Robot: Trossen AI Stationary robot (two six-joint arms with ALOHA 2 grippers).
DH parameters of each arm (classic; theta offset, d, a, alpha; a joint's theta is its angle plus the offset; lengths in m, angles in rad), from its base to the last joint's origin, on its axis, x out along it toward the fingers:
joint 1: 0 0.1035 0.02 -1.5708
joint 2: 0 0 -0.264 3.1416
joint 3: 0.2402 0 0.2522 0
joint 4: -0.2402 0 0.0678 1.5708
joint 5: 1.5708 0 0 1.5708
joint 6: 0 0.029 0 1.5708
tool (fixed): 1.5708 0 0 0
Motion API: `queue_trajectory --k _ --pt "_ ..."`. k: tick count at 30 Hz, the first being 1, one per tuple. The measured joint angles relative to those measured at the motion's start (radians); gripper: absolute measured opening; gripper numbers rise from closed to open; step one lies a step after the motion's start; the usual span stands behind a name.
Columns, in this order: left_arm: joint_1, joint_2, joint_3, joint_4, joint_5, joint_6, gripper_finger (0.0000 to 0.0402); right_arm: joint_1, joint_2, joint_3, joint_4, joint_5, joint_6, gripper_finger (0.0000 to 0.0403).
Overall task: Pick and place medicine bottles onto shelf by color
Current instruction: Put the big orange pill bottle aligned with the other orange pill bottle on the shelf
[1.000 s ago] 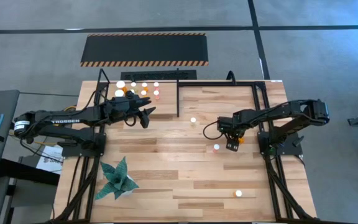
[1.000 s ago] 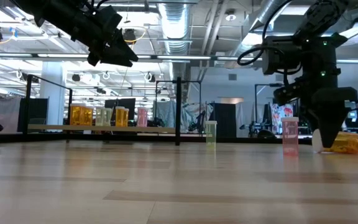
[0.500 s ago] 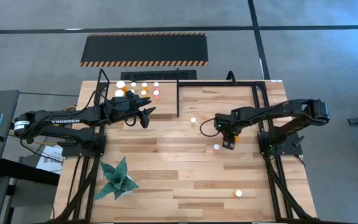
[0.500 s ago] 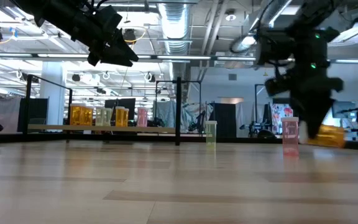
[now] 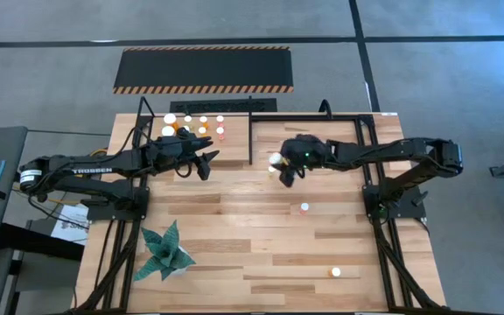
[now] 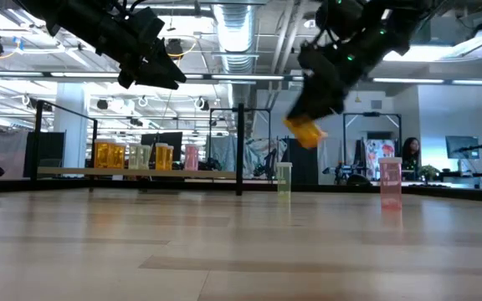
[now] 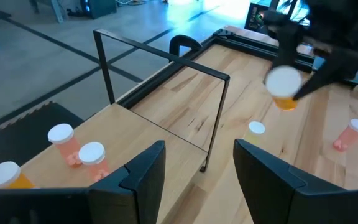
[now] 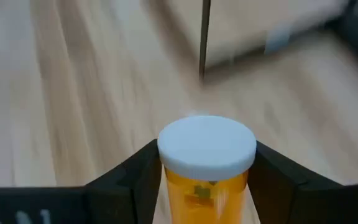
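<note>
Tabletop: light wood planks [image 5: 234,245], black frame rails round the edges, a hazard-striped black panel [image 5: 204,69] on the floor beyond the far side, a green paper plant [image 5: 164,251] near my left arm's base.
Shelf: the far left corner of the board [image 5: 234,131], fenced by black posts and a rail [image 7: 160,59].
Right gripper: mine [image 5: 285,171], raised off the tabletop near the middle, clamped on an orange bottle [image 8: 206,171] with a white cap; in the low view the orange bottle hangs in the air, tilted.
Left gripper: mine too [image 5: 206,163], hovering just beside the shelf corner, fingers [image 7: 143,180] apart with nothing between them.
Done so far: a cluster of bottles [image 5: 192,124] stands on the shelf; the low view shows orange ones [image 6: 110,155] to one side and a pinkish one [image 6: 192,156] at the other end, so some sorting looks finished.
Left to do: the carried orange bottle is not yet placed; a pale bottle [image 6: 284,179] stands near the middle, a pinkish bottle [image 5: 304,208] stands on the right half, and another white-capped bottle [image 5: 336,272] sits well apart near the front edge.
Judgement: roughly two thirds through, four bottles outstanding.
Hidden: from above, my left arm covers part of the shelf cluster, so I cannot count it exactly.
Unclear: body colour of the front bottle; only its cap shows from above.
</note>
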Motion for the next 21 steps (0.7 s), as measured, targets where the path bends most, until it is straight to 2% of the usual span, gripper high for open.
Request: queue_trajectory --k 5,10,16,21 --pt "0.0 0.0 0.0 -0.006 0.0 0.0 0.0176 0.025 0.0 -0.054 0.391 0.001 -0.01 0.0217" --pt "0.0 0.0 0.0 -0.029 0.0 -0.004 0.0176 0.088 0.05 -0.11 0.672 0.001 -0.02 0.0216" --pt "0.0 0.0 0.0 -0.039 0.01 -0.011 0.0176 0.165 0.279 -0.109 0.998 0.001 -0.024 0.0218" --pt "0.0 0.0 0.0 -0.047 0.015 -0.021 0.0176 0.2 0.501 -0.038 1.207 0.0 -0.044 0.0218"
